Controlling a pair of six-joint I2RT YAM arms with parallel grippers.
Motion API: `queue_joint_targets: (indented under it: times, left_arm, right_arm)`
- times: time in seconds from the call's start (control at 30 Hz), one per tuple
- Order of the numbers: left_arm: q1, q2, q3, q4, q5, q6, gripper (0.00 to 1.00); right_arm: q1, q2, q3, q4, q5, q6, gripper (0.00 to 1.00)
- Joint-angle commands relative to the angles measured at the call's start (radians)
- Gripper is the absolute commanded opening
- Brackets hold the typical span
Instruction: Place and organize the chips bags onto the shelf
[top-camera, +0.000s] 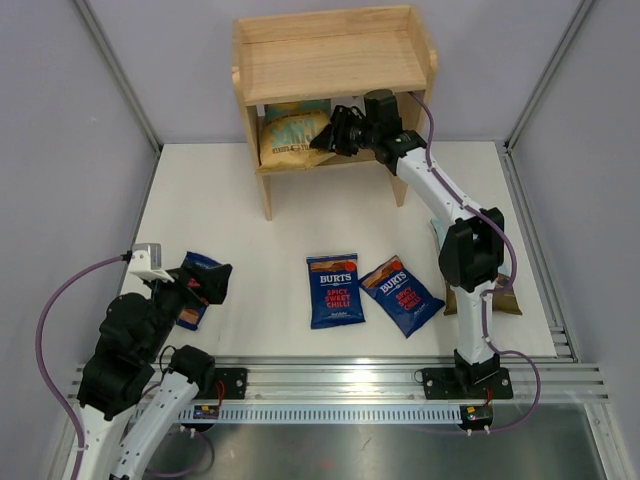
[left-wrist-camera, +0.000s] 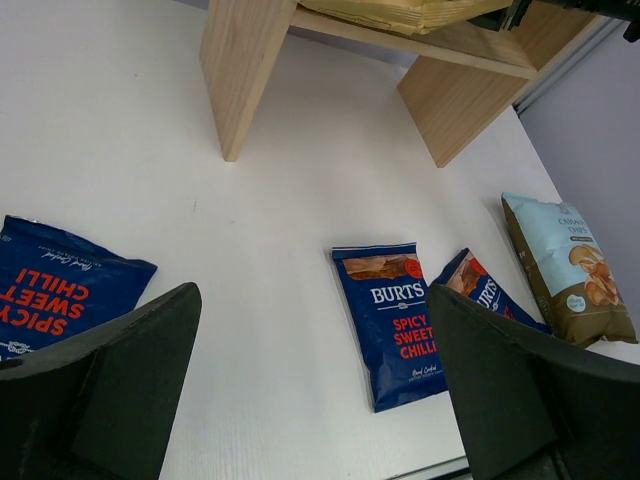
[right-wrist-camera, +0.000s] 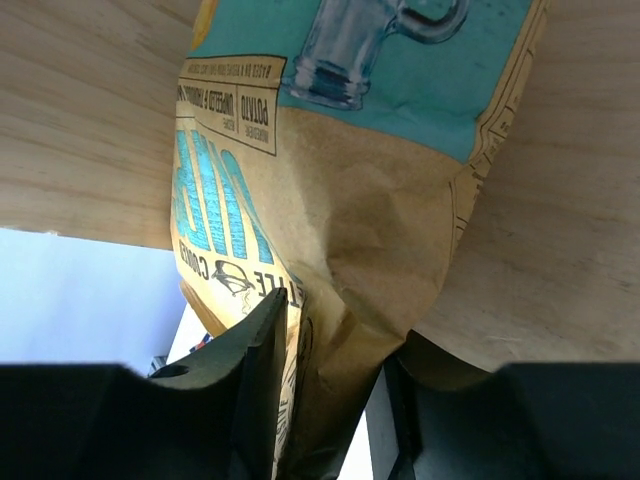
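Tan-and-teal bag (top-camera: 292, 135) sits on the lower tier of the shelf (top-camera: 330, 65) at 12 o'clock with the right gripper (top-camera: 335, 135) pinching its edge, while three Burts bags (top-camera: 334, 290) at 4-8 o'clock and the cassava bag (left-wrist-camera: 570, 270) at 4 o'clock lie on the surface (top-camera: 230, 200) unplaced, and the left gripper (top-camera: 205, 283) hangs wide open and empty, so roughly one of five looks done.

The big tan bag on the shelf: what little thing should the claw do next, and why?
Probably open the right claw and let go. Its fingers pinch the edge of the tan-and-teal bag, which already seems to sit on the lower board of the shelf, so nothing more needs carrying there.
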Motion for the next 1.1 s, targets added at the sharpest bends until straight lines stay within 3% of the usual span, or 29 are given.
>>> queue_joint_targets:
  times: [0.0,0.23,0.63,0.8,0.87,1.07]
  left_arm:
    - [-0.003,0.016,-0.001,0.050,0.023,0.023,0.99]
    - [-0.002,0.016,-0.004,0.056,0.030,0.022,0.99]
    - [-0.002,0.014,-0.005,0.057,0.041,0.023,0.99]
    - [-0.002,0.012,-0.007,0.060,0.046,0.025,0.99]
    - [-0.002,0.012,-0.007,0.059,0.047,0.025,0.99]
    - [-0.003,0.009,-0.007,0.062,0.050,0.025,0.99]
  right_arm:
    - [0.024,0.018,0.053,0.052,-0.060,-0.047,0.41]
    - [0.029,0.019,0.070,0.051,-0.154,-0.092,0.47]
    - [0.044,-0.010,-0.041,0.203,-0.226,-0.061,0.44]
    - [0.043,-0.039,-0.062,0.152,-0.130,-0.070,0.55]
    - [0.043,-0.071,-0.082,0.131,-0.071,-0.077,0.69]
    - [0.043,-0.130,-0.096,0.020,0.126,-0.095,0.69]
